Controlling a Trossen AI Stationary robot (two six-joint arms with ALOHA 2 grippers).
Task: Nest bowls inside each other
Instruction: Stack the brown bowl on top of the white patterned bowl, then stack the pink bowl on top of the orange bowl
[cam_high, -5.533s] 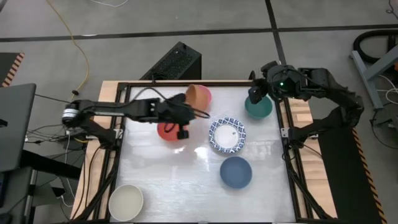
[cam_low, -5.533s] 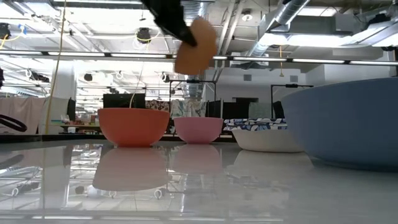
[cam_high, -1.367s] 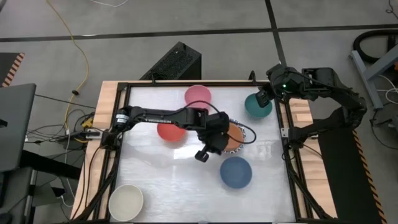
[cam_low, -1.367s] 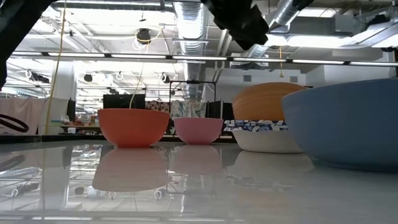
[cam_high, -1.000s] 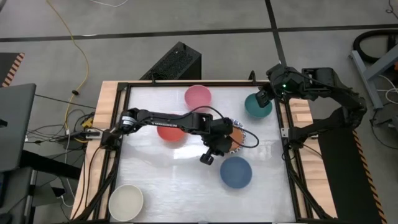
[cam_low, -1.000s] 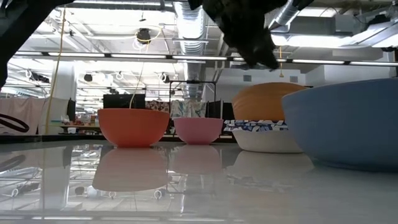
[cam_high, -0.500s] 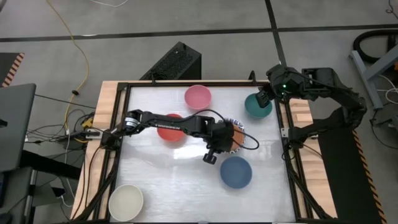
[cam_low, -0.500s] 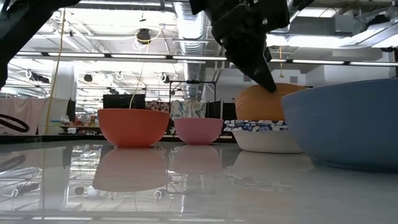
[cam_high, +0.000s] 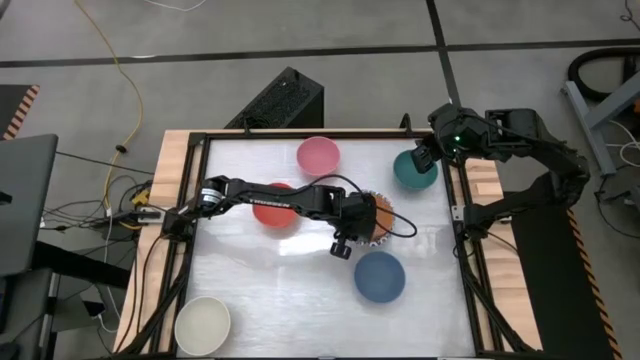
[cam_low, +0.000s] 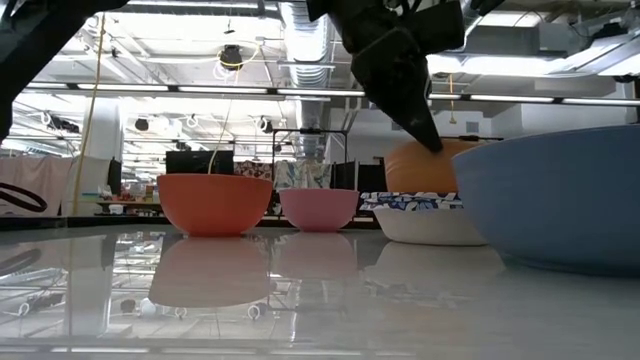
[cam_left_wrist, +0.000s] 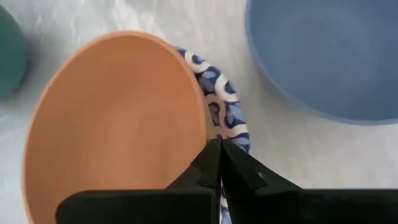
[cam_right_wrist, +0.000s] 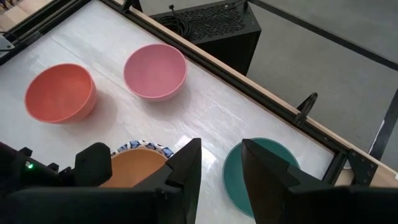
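The left gripper (cam_left_wrist: 216, 163), clenched with fingertips meeting at the rim of the plain orange round bowl (cam_high: 376, 217), which sat tilted inside the white blue-patterned bowl (cam_left_wrist: 231, 116) near table centre, at 12 o'clock from the blue bowl (cam_high: 380, 276), suggested a light, rigid, slippery shell best pinched at its rim.

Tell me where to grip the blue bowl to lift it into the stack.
Probably the rim, from above, one finger inside the wall and one outside. The blue bowl stands upright and open on the table, apart from the orange bowl in the patterned bowl. The rim edge facing the left gripper, which is shut, looks nearest and clear.
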